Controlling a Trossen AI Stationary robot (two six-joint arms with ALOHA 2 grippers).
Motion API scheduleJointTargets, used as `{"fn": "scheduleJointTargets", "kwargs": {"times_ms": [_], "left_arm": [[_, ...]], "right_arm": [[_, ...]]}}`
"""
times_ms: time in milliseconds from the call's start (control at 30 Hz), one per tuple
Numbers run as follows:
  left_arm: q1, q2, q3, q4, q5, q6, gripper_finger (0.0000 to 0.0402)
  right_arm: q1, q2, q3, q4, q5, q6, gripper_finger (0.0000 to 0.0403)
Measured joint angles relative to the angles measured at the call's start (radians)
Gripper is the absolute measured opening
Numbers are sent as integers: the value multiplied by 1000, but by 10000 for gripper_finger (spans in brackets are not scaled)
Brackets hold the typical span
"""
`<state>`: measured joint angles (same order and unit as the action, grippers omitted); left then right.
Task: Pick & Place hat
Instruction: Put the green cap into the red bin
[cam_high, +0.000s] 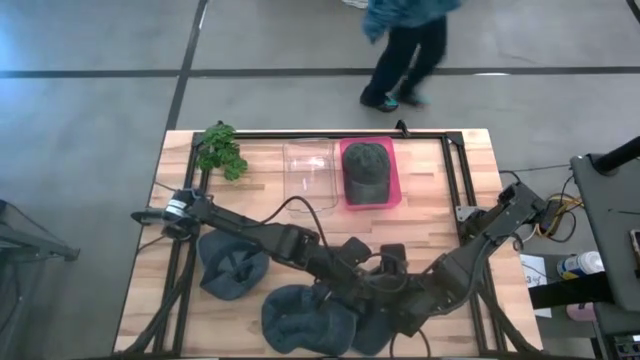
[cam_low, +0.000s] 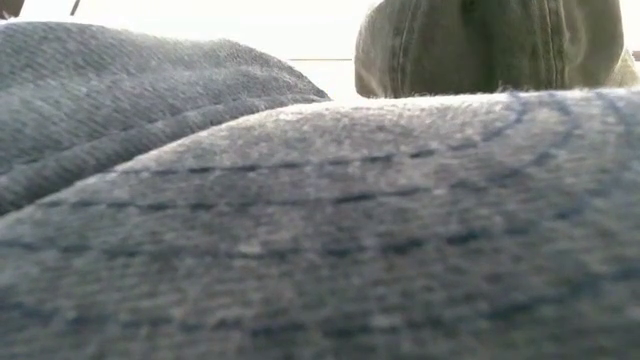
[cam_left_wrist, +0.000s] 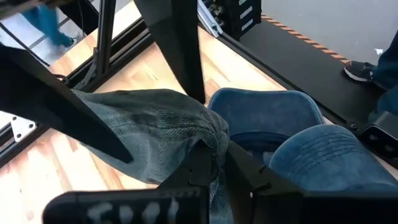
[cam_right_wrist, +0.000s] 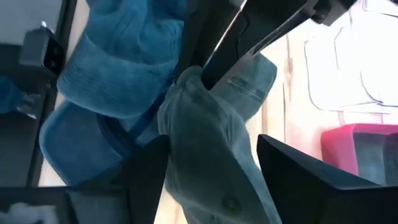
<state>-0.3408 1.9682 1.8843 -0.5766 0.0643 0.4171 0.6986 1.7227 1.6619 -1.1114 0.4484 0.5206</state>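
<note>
A grey-green denim hat (cam_left_wrist: 155, 124) (cam_right_wrist: 211, 137) sits between both grippers near the table's near middle. My left gripper (cam_left_wrist: 214, 155) is shut on it. My right gripper (cam_right_wrist: 211, 162) is open, one finger on each side of the same hat; whether they touch it I cannot tell. Blue corduroy hats (cam_left_wrist: 323, 155) (cam_right_wrist: 112, 68) lie beside it on the table. Another dark hat (cam_high: 366, 170) rests in the pink tray (cam_high: 395, 195). In the low view, denim hats (cam_low: 320, 230) close to the lens block everything else. My left gripper pinches a bunched fold of the grey-green hat's cloth (cam_left_wrist: 208, 134) between its two fingers. In the right wrist view its fingers (cam_right_wrist: 217, 68) meet the hat at one end, and the rest of the hat stretches away from them. Whether the hat is lifted clear I cannot tell.
A clear tray (cam_high: 308, 168) stands left of the pink tray at the far edge, with a green plant (cam_high: 222, 150) at the far left corner. Two blue hats (cam_high: 232, 265) (cam_high: 305, 315) lie near the near edge. A person (cam_high: 405, 50) walks beyond the table.
</note>
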Motion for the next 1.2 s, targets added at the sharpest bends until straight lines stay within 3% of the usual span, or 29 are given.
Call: {"fn": "scheduleJointTargets", "kwargs": {"times_ms": [267, 633, 900, 1200], "left_arm": [[-8, -5, 0, 30, -3, -6, 29], [-11, -52, -2, 32, -18, -56, 40], [-10, -122, -2, -110, -67, -176, 41], [-10, -303, -6, -116, -178, -348, 41]], "right_arm": [[-7, 14, -11, 37, -29, 41, 172], [-3, 14, -33, 45, -38, 116, 20], [-6, -16, -35, 36, -29, 162, 9], [-30, -135, -64, -1, 1, 251, 8]]}}
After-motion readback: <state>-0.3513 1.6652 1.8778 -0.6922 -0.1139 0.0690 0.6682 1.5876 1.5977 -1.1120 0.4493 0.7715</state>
